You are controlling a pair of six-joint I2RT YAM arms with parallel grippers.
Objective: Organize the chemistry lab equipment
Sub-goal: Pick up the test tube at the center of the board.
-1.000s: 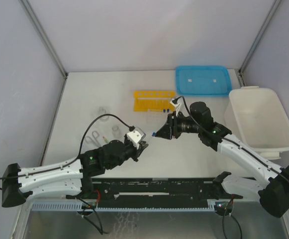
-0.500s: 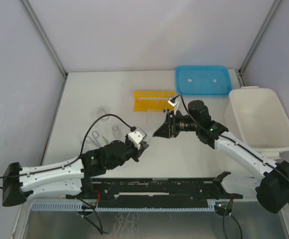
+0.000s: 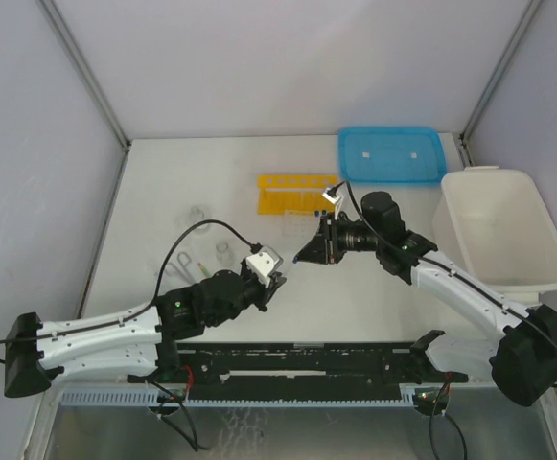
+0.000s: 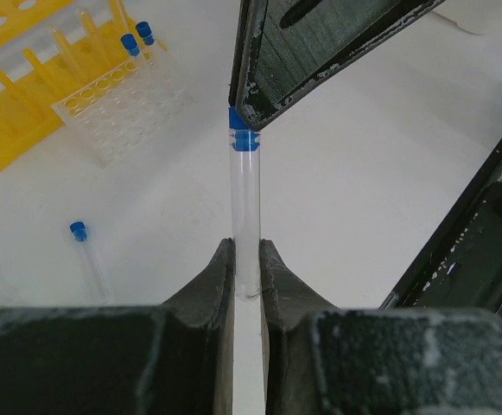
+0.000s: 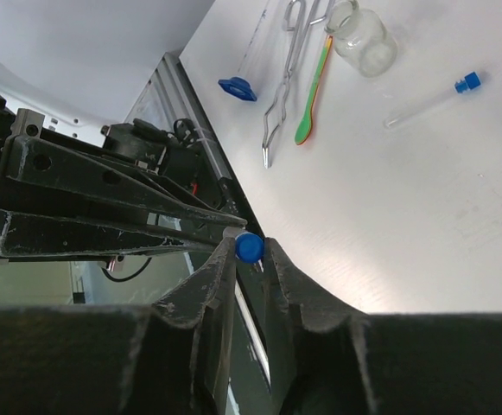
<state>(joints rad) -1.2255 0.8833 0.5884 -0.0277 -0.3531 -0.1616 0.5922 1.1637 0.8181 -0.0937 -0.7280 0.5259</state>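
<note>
A clear blue-capped tube (image 4: 245,207) hangs in the air between both grippers. My left gripper (image 4: 247,268) is shut on its rounded bottom end. My right gripper (image 5: 249,255) is shut on its blue cap (image 5: 249,247). The two grippers meet nose to nose above the table's middle, the left one (image 3: 276,283) below the right one (image 3: 302,257). The yellow tube rack (image 3: 295,192) lies behind them, with two capped tubes (image 4: 138,36) in its clear part. Another capped tube (image 5: 432,102) lies loose on the table.
Thin metal tongs (image 5: 287,78), a green-tipped stick (image 5: 313,95) and a small glass vessel (image 5: 363,39) lie at the table's left. A big white tub (image 3: 503,230) stands at the right, with a blue lid (image 3: 391,153) behind it.
My right gripper's jaws have narrowed onto the tube's blue cap, and its arm has drawn slightly in. My left arm has held still with the tube.
</note>
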